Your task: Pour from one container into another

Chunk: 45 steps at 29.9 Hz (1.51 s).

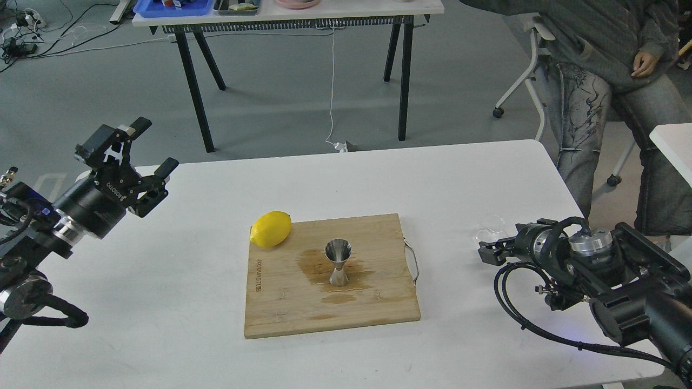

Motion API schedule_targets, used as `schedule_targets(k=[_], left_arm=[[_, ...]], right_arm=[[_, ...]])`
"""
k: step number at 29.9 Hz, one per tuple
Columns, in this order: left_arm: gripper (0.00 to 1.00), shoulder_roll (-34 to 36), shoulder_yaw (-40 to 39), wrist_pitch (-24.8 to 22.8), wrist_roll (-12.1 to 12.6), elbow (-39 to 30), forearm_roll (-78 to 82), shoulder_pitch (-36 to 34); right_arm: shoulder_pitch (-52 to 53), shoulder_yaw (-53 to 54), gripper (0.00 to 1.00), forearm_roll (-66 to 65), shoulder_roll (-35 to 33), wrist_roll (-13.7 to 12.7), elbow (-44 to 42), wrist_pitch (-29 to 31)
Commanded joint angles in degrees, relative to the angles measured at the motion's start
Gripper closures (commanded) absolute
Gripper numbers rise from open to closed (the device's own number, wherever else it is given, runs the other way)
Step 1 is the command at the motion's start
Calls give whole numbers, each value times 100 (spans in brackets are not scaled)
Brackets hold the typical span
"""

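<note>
The small clear cup (490, 226) stands on the white table (465, 178) right of the board. Part of the cup is covered by my right gripper (488, 252), which is just in front of it. That gripper is small and dark, and its fingers do not show apart. The steel jigger (338, 262) stands upright on the wooden cutting board (281, 302), in a wet brown stain. My left gripper (154, 145) hangs open and empty over the table's far left edge, well away from both.
A yellow lemon (271, 229) rests at the board's far left corner. The board's wire handle (413, 263) sticks out to the right. A seated person (611, 81) is beyond the table's right corner, and a second table (286, 16) stands behind.
</note>
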Motion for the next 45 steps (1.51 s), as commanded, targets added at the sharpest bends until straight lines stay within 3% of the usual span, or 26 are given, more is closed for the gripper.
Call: schedule_targets(k=[1, 31, 45], left_arm=[[3, 0, 4, 0, 0, 39, 8, 0], [2, -9, 4, 0, 0, 127, 8, 35], [2, -9, 4, 0, 0, 206, -1, 44]], right_arm=[[110, 8, 5, -76, 91, -13, -143, 27], [391, 69, 5, -357, 469, 5, -557, 255], [391, 52, 15, -392, 495, 31, -662, 255]])
